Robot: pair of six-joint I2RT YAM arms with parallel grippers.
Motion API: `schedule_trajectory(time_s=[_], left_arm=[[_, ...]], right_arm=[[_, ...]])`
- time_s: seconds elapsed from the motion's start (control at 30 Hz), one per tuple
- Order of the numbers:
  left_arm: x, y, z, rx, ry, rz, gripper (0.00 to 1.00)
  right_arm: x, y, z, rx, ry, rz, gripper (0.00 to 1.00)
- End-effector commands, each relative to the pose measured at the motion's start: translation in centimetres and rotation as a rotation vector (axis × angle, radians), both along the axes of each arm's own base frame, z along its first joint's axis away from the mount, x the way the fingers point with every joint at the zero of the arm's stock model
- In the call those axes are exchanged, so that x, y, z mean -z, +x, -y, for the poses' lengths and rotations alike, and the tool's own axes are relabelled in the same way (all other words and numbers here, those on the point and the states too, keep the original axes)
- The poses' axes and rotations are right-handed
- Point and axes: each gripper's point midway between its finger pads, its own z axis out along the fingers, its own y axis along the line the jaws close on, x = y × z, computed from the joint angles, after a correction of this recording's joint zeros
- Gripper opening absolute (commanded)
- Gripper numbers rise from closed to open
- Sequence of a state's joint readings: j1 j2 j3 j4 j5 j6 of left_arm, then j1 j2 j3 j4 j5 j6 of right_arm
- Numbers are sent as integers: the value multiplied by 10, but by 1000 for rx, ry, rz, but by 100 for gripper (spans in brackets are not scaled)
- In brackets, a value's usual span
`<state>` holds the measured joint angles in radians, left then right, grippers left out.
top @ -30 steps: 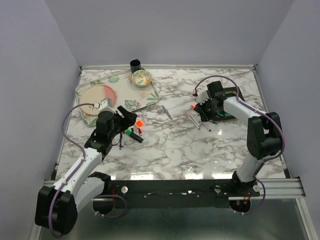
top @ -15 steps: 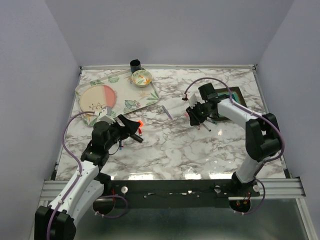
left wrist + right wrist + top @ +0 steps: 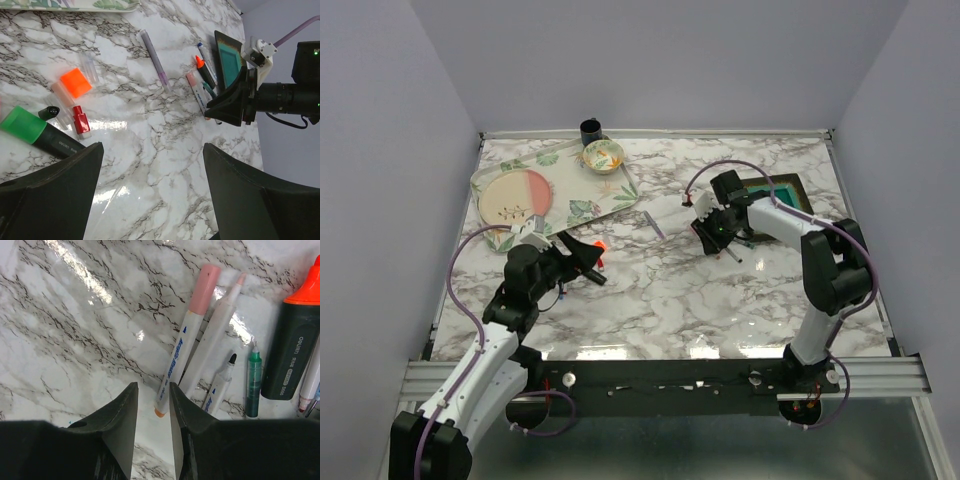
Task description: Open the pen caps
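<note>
The white, grey-veined marble bench (image 3: 670,290) carries the pens in two groups, one in front of each arm. The left hand (image 3: 152,150) hangs above the left group with its jaws spread wide and nothing between them. The right hand (image 3: 151,395) sits low over the right group with its jaws narrow, one finger on each side of the tail end of a white pen with a pink cap (image 3: 180,350). Bench shows between finger and barrel, so the pen does not look clamped yet.

Below the left hand lies a black highlighter with a green cap (image 3: 50,140), and the cap is on. Near it are a loose square orange cap (image 3: 76,82) and a small red cap (image 3: 80,120). In the right group, a black highlighter with an orange end (image 3: 292,350) and several thin pens lie with bare tips. The pink cap (image 3: 205,285) is seated and points away from the right hand.

The step in hand appears to be taking up the pink-capped pen. The next move would need the right hand to close squarely on the barrel and lift it, so the free left hand can pinch the cap and pull along the pen's axis.
</note>
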<state>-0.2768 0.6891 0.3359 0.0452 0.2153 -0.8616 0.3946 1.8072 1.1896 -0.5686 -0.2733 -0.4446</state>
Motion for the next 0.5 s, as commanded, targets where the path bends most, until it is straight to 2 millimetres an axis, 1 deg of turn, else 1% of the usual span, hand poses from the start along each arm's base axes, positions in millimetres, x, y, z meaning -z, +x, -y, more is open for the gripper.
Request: schedule_trajectory(time_s=[0.0, 0.23, 0.47], left_arm=[[0, -3, 2, 19, -16, 10, 89], [0, -3, 3, 23, -16, 12, 89], [0, -4, 3, 25, -16, 12, 89]], right_arm=[[0, 13, 1, 20, -35, 35, 38], [9, 13, 7, 35, -67, 21, 38], [13, 14, 9, 41, -86, 15, 38]])
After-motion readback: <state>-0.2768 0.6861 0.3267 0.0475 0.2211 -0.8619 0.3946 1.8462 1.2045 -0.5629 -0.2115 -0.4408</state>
